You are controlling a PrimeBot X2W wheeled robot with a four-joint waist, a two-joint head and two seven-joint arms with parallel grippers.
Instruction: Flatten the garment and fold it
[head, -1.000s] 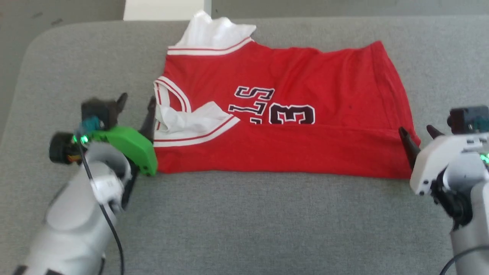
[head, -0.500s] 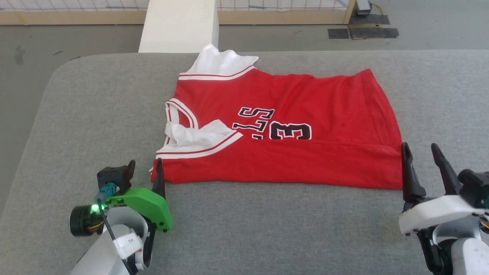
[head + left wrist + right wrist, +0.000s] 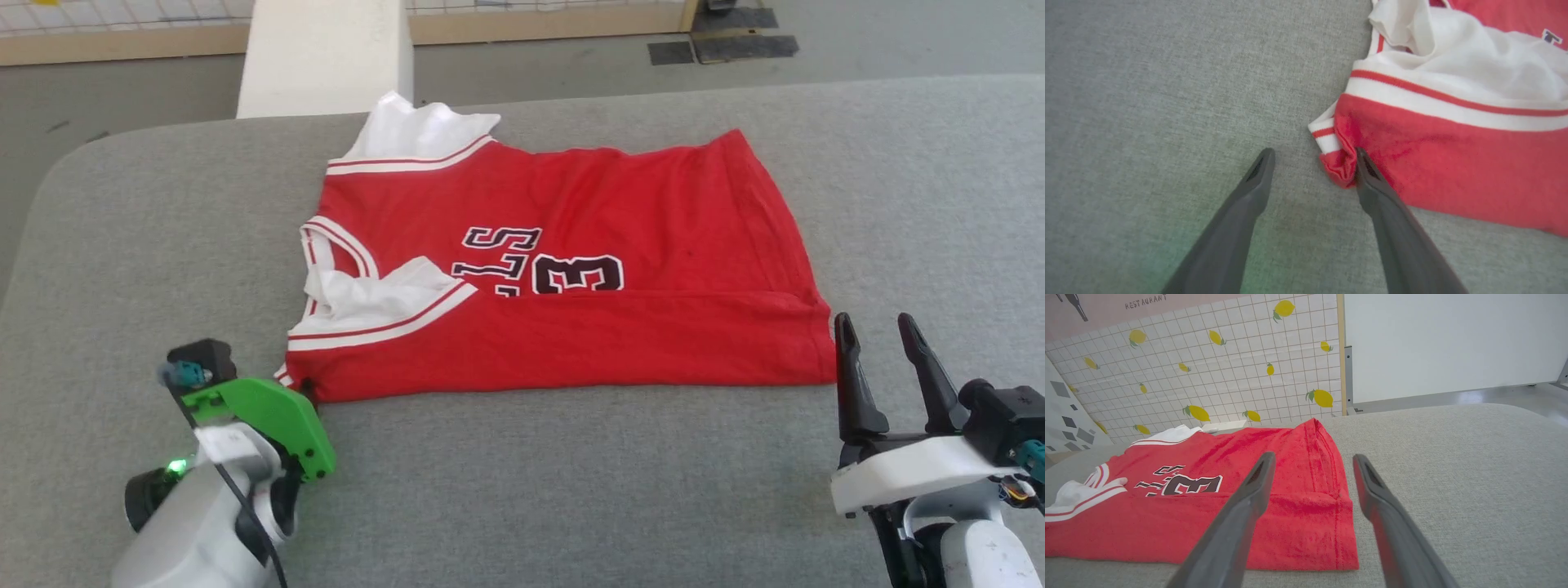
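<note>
The garment (image 3: 571, 253) is a red jersey with white trim, lying sideways on the grey table (image 3: 531, 490). Its near edge is folded up over part of the black lettering. My left gripper (image 3: 1313, 152) is open at the garment's (image 3: 1453, 163) near left corner. One of its fingers (image 3: 1372, 183) touches the bunched red corner there. In the head view its green housing (image 3: 261, 416) covers the fingers. My right gripper (image 3: 873, 322) stands open just right of the near right corner, apart from the cloth. Seen from the right wrist, that gripper (image 3: 1314, 456) has the hem of the garment (image 3: 1208, 514) between and beyond its fingers.
A white post (image 3: 326, 57) stands behind the table's far edge, by the upper white trim. Grey floor with dark mats (image 3: 718, 45) lies beyond. The table's left end is rounded (image 3: 57, 171). A lemon-patterned wall (image 3: 1208, 375) rises behind the table.
The head camera has shifted. My left gripper has come down at the near left corner. My right gripper has drawn back off the near right corner. Both stay open.
</note>
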